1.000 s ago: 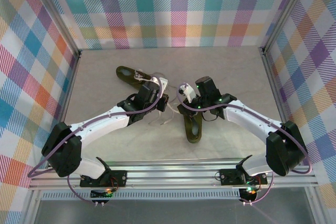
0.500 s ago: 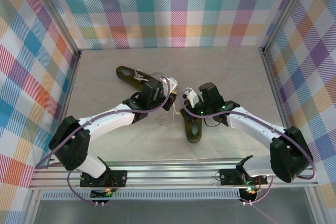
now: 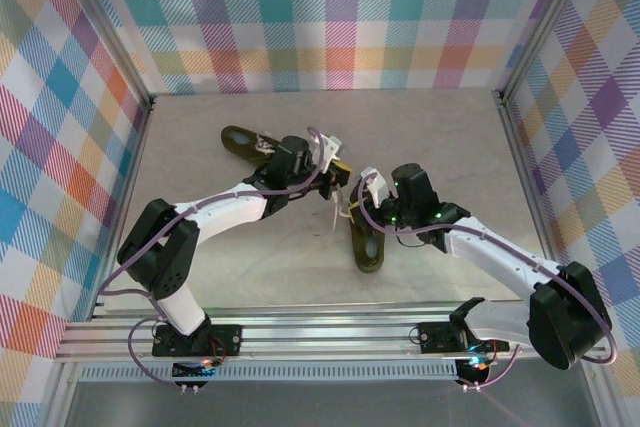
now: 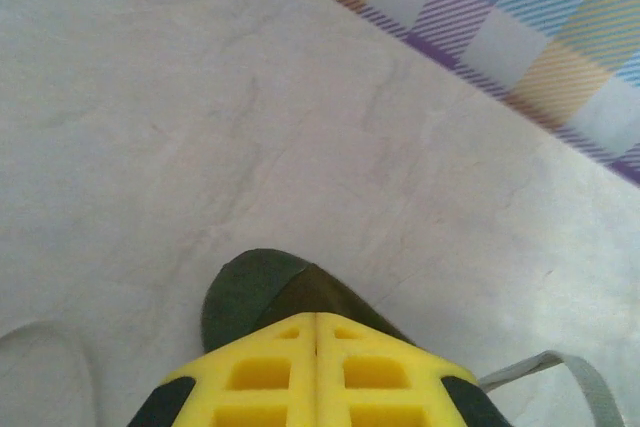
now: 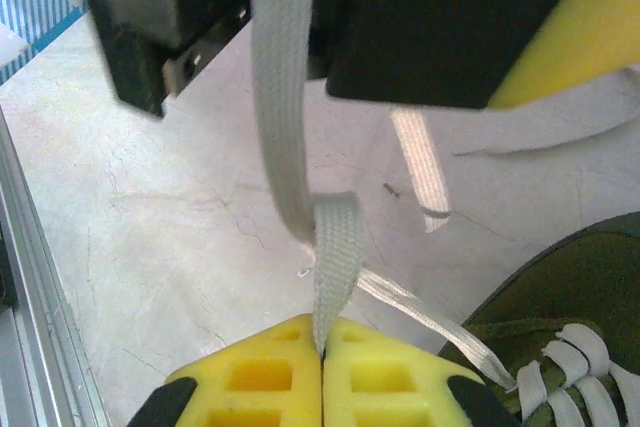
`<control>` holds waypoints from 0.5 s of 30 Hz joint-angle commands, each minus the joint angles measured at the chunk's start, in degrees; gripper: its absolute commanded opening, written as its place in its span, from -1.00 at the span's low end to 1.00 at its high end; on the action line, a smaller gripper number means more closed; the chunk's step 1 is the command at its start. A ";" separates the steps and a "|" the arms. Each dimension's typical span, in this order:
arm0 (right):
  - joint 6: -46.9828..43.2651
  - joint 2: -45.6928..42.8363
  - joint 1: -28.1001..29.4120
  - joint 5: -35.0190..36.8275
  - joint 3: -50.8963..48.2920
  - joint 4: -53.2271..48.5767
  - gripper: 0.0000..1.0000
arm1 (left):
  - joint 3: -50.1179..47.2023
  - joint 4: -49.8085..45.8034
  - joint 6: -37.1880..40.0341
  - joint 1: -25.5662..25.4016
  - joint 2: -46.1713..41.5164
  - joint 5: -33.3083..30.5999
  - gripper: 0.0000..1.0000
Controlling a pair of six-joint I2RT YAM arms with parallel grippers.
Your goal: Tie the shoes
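One dark olive shoe lies mid-table; in the right wrist view this shoe sits at the lower right with its cream laces. The other shoe lies at the back left. My right gripper hovers over the near shoe's front. In its wrist view the right gripper is shut on a lace end. A second lace strand hangs slack from my left gripper, which is shut. In the left wrist view the left gripper covers a dark olive shoe part.
Checked walls with metal posts enclose the table on three sides. A slack lace loop trails on the beige tabletop. The aluminium base rail runs along the near edge.
My left gripper has swung to the right. The right gripper has shifted slightly right and towards the near edge, and its jaws have closed on the lace end.
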 commanded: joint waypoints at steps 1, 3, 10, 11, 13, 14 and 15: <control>0.70 -1.97 -0.51 0.37 -1.00 2.83 -0.88 | -0.41 7.97 -7.45 0.57 2.24 12.29 -1.00; 0.81 -2.22 -0.59 0.48 -1.23 3.00 -0.89 | -0.63 9.17 -9.55 0.58 3.14 14.05 -1.00; 1.33 -2.79 -0.69 0.75 -2.07 4.11 -0.90 | -2.41 12.44 -16.08 0.61 4.87 14.52 -0.78; 1.37 -2.88 -0.69 1.00 -2.12 4.03 -0.90 | -2.57 11.63 -16.10 0.58 4.82 13.86 -0.64; 1.51 -3.05 -0.69 1.65 -2.13 3.78 -0.91 | -2.46 8.41 -15.38 0.57 4.65 12.03 -0.36; 1.55 -3.12 -0.69 1.85 -2.24 3.74 -0.91 | -2.00 5.61 -14.54 0.48 4.45 10.59 -0.25; 1.60 -3.19 -0.77 1.94 -2.21 3.68 -0.92 | -1.25 1.54 -13.16 0.44 4.06 8.45 -0.20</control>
